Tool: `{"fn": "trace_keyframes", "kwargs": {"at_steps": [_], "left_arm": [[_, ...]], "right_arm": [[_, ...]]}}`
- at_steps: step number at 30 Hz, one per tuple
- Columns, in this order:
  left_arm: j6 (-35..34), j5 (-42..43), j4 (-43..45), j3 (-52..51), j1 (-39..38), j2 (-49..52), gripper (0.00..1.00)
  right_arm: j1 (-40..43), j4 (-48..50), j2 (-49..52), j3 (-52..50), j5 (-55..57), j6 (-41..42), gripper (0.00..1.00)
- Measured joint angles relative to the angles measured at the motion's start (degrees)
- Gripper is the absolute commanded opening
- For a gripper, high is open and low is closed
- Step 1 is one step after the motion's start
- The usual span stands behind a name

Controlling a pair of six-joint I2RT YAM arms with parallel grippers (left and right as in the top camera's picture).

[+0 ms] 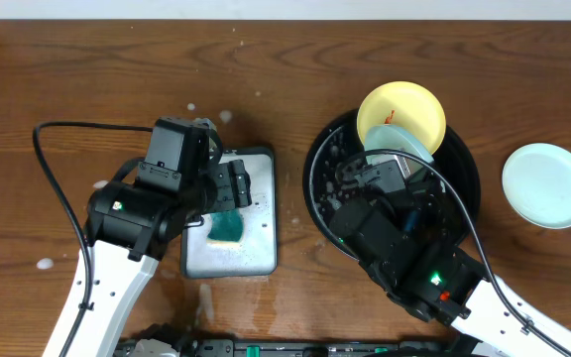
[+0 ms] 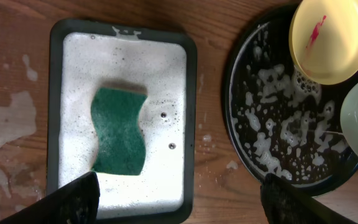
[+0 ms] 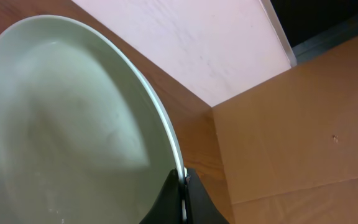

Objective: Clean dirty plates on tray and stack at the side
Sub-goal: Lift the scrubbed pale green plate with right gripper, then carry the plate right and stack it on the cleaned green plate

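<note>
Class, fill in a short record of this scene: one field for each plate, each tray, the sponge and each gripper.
black tray: sudsy
rectangular tray: foamy
sponge: green, lying in the rectangular tray
yellow plate: red smear inside, overlapping the black tray's rim
held mint plate: gripped at its rim over the black tray
other mint plate: flat on the table, beside the black tray
left gripper: open, above the rectangular tray
right gripper: shut on the held mint plate

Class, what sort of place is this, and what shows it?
Probably a robot-lab dishwashing setup: a green sponge in a foamy rectangular tray, a sudsy round black tray, and a red-smeared yellow plate.
</note>
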State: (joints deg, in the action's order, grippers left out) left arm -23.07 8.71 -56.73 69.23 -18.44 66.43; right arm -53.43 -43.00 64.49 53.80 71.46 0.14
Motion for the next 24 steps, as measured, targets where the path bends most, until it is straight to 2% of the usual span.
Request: {"fn": "trace_keyframes", "kwargs": {"at_steps": [17, 21, 24], "left_arm": [[0.00, 0.00, 0.00, 0.00, 0.00, 0.00, 0.83], [0.00, 0.00, 0.00, 0.00, 0.00, 0.00, 0.83], [0.00, 0.00, -0.02, 0.00, 0.00, 0.00, 0.83]], "right_arm": [[0.24, -0.04, 0.00, 0.00, -0.92, 1.16, 0.01], [4.42, -0.15, 0.00, 0.02, -8.92, 6.23, 0.01], [15.10, 1.01, 0.00, 0.02, -24.26, 11.47, 0.01]]}}
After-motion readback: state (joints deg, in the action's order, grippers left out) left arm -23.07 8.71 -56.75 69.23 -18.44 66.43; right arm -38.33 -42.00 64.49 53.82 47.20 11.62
